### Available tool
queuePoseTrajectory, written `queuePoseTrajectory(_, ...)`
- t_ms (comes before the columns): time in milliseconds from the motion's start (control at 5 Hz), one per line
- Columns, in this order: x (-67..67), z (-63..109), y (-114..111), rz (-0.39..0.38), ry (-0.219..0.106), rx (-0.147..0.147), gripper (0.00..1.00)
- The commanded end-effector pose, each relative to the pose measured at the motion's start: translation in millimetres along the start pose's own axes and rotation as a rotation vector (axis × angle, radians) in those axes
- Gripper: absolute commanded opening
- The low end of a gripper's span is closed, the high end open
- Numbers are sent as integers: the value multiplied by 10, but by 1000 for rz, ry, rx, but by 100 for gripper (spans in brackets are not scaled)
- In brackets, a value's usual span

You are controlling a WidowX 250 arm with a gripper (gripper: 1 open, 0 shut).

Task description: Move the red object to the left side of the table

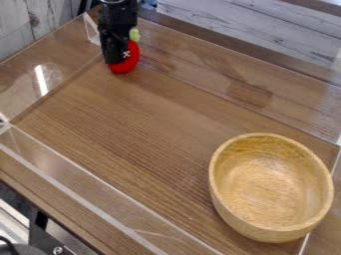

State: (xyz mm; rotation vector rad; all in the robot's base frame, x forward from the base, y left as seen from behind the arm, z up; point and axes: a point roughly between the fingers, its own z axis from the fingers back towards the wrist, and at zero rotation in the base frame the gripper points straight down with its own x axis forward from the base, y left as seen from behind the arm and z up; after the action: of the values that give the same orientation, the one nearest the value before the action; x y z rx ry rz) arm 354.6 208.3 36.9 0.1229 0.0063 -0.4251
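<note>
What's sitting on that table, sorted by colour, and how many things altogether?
Red: 1, the red object, under the end effector
Light wood: 1, the bowl
Total: 2 things on the table

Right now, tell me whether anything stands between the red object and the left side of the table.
Nothing visible does. The red object is held in the shut fingers over bare table near the acrylic wall. The wooden bowl sits far off at the opposite end.
</note>
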Motion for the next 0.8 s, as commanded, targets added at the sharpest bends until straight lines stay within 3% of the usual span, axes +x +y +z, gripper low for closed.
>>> queuePoseTrajectory(0, -32, 112, 74, 76, -35, 11, 0)
queuePoseTrajectory(200, -39, 99, 65, 146, -49, -11, 0)
queuePoseTrajectory(600, -201, 312, 32, 252, -71, -49, 0)
